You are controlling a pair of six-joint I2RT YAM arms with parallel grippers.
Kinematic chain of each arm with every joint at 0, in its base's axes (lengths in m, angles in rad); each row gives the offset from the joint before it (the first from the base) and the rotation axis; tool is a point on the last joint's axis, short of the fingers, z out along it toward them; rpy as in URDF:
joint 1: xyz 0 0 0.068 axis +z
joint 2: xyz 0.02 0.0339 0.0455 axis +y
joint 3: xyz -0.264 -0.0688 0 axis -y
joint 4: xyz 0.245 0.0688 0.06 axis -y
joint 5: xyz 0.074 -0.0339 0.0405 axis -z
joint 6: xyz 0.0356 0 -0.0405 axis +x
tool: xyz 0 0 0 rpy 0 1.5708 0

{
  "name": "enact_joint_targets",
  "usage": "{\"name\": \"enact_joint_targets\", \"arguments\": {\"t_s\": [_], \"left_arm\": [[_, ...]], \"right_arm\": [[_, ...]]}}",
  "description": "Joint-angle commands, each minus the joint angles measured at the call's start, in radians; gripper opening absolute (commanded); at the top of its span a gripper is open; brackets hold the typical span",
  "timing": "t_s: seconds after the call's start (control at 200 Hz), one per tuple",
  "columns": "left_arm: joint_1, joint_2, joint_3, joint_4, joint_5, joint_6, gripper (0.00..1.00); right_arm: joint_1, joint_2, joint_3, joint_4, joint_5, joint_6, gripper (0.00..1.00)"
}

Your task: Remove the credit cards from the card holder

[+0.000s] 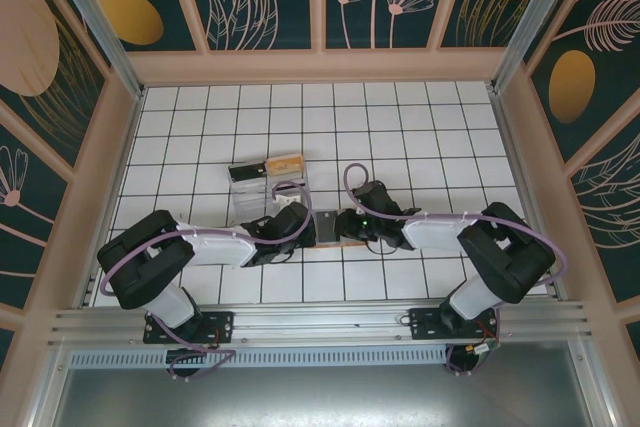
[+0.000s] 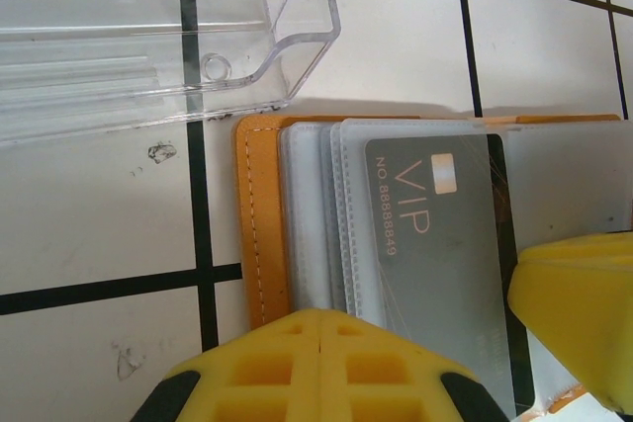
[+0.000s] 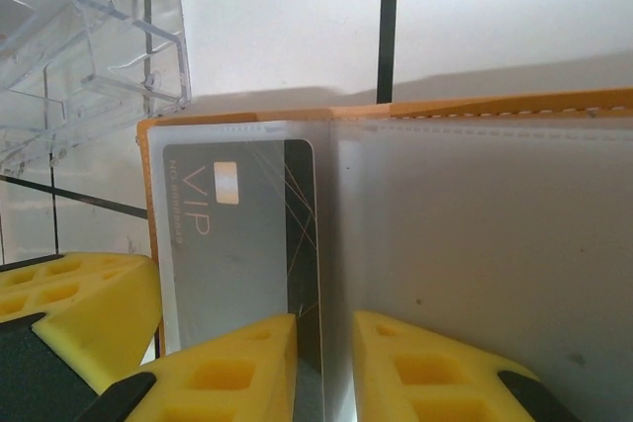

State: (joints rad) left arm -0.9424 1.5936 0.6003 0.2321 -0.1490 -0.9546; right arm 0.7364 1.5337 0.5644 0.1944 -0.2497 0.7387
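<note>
Left gripper [image 2: 321, 331] pressed together; right gripper [image 3: 324, 331] slightly spread over card holder [image 3: 475, 234] edge.

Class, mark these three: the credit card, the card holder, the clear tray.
credit card [image 2: 447, 269]: left wrist view, its grey VIP face.
card holder [image 2: 259, 234]: left wrist view, its orange stitched edge.
clear tray [image 2: 302, 22]: left wrist view, its end wall.

Card holder [image 2: 259, 234] of matt stitched leather, credit card [image 2: 435, 244] glossy plastic, tray [image 2: 148, 37] clear plastic.
</note>
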Motion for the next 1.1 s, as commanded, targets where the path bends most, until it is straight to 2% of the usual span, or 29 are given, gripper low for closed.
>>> {"name": "enact_joint_targets", "arguments": {"t_s": [0.0, 0.13, 0.3, 0.46, 1.096], "left_arm": [[0.005, 0.028, 0.004, -0.037, 0.025, -0.004, 0.0], [0.005, 0.023, 0.005, -0.041, 0.023, -0.004, 0.0], [0.004, 0.026, 0.002, -0.038, 0.025, -0.006, 0.0], [0.004, 0.027, 0.005, -0.037, 0.025, -0.005, 0.0], [0.003, 0.023, -0.005, -0.043, 0.022, -0.007, 0.0]], "right_arm": [[0.002, 0.017, -0.006, 0.056, -0.056, -0.01, 0.23], [-0.016, 0.011, -0.017, 0.065, -0.064, -0.001, 0.16], [-0.04, 0.007, -0.045, 0.105, -0.104, 0.019, 0.16], [-0.044, 0.005, -0.045, 0.084, -0.084, 0.019, 0.01], [-0.14, -0.101, -0.111, -0.005, -0.071, -0.051, 0.0]]}}
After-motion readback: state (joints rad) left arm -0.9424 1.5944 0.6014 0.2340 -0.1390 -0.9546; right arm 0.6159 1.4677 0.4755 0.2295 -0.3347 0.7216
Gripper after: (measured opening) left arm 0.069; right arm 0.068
